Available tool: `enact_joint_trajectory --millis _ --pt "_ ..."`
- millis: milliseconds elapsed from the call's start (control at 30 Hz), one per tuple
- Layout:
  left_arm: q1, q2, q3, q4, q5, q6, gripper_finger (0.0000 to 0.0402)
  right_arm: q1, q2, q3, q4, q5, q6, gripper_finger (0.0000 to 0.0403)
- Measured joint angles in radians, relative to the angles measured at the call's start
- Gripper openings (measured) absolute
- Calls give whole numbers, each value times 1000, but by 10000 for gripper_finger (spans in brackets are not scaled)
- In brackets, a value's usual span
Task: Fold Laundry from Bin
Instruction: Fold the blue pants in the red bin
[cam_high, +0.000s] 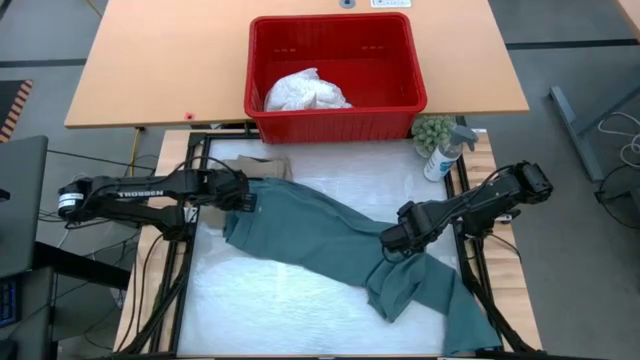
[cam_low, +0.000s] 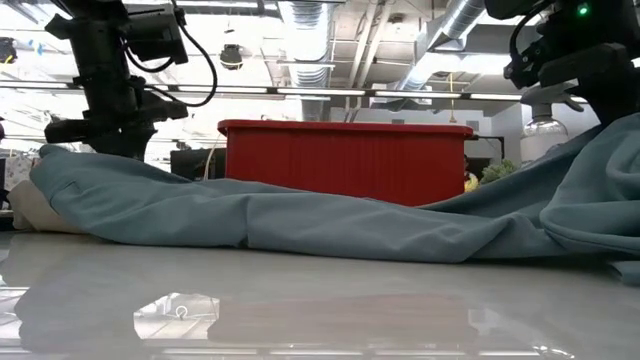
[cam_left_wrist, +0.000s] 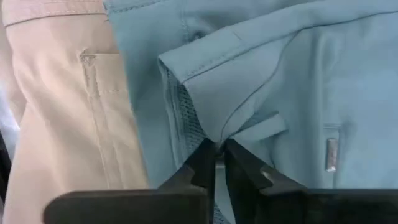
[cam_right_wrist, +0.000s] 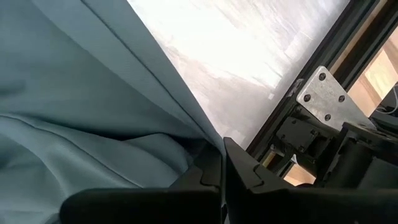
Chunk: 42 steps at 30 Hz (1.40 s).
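Note:
The dark teal-green garment (cam_high: 320, 235) lies spread across the white table surface, from the far left to the near right. Its left end lies over the beige-khaki garment (cam_high: 258, 166), which also shows in the left wrist view (cam_left_wrist: 56, 106). The white garment (cam_high: 305, 92) lies inside the red bin (cam_high: 335, 118) beyond the table's far edge. My left gripper (cam_high: 243, 199) is shut on the teal garment's left end. My right gripper (cam_high: 392, 240) is shut on the teal garment near its right part. My left gripper pinches a raised fold of the teal garment (cam_left_wrist: 219, 138) between its two fingertips, coming from the table's left. The cloth rises to the fingertips and the rest lies on the table. My right gripper pinches a bunched fold of the teal garment (cam_right_wrist: 200, 144) between its fingers, coming from the table's right. The cloth there is lifted a little and runs down onto the table.
A spray bottle (cam_high: 441, 160) and a small green plant (cam_high: 432, 132) stand at the table's far right corner. The black frame rails (cam_high: 470, 270) run along the table's sides. A wooden table (cam_high: 170, 60) carries the bin.

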Motion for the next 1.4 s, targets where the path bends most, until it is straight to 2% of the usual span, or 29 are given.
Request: enact_joint_trajectory --millis 267,500,800,1100,1300,1400 --pt "0 -1 43 -6 0 -2 2 0 0 0 0 18 0 24" --pt "28 -1 165 -98 -143 49 1 0 0 0 0 20 3 24" --pt "107 32 166 -171 -176 166 0 0 0 0 0 22 1 25" --pt "121 75 186 2 -184 295 1 0 0 0 0 22 -23 25" --pt "121 74 191 -54 -303 293 3 -8 0 0 -1 22 -23 25" --pt "121 74 191 -65 -305 309 3 -11 0 0 -1 22 -19 25"
